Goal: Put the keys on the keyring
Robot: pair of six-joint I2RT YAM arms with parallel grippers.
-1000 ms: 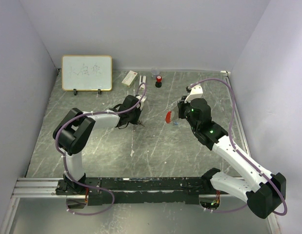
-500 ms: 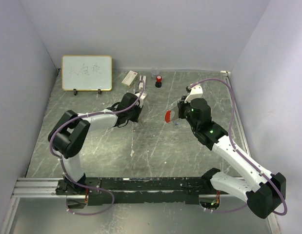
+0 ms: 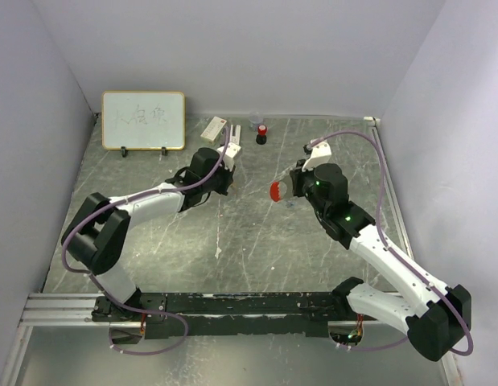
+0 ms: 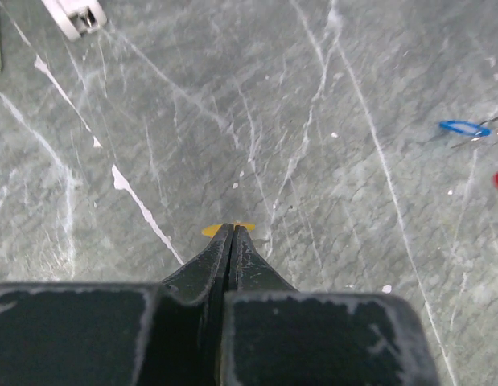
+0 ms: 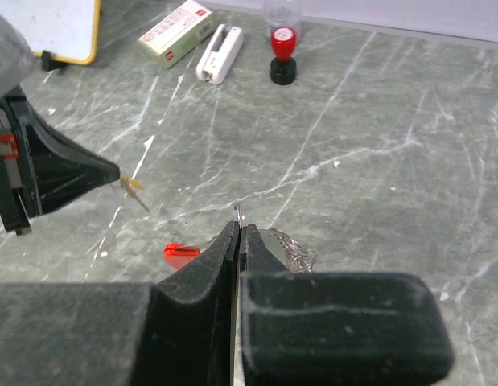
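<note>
Keyring (image 5: 293,251) is sitting in the right gripper (image 5: 239,229), whose jaws are pressing together on a bit of its thin silvery chain. Its red tag (image 5: 181,254) is poking out to one side of the fingers, and the loop is bunching on the other side. The wrist view isn't showing whether tag or loop is touching the counter (image 3: 257,241); the gripper body is hiding most of both.

The left gripper (image 4: 232,232) is clamping shut on the tan-gold key (image 4: 210,230). Only small yellow slivers are showing either side of the tips in its own view. From the right wrist, the shaft is sticking out past the fingertips, above the counter and well apart from the keyring.

The blue key (image 4: 464,127) is showing near the keyring. Silvery strands beside it are getting cut off by the frame edge, so it's not clear whether it is on the chain.

The whiteboard (image 3: 143,121), white box (image 3: 214,129) and red-and-black cylinder (image 3: 262,133) are standing along the back.
</note>
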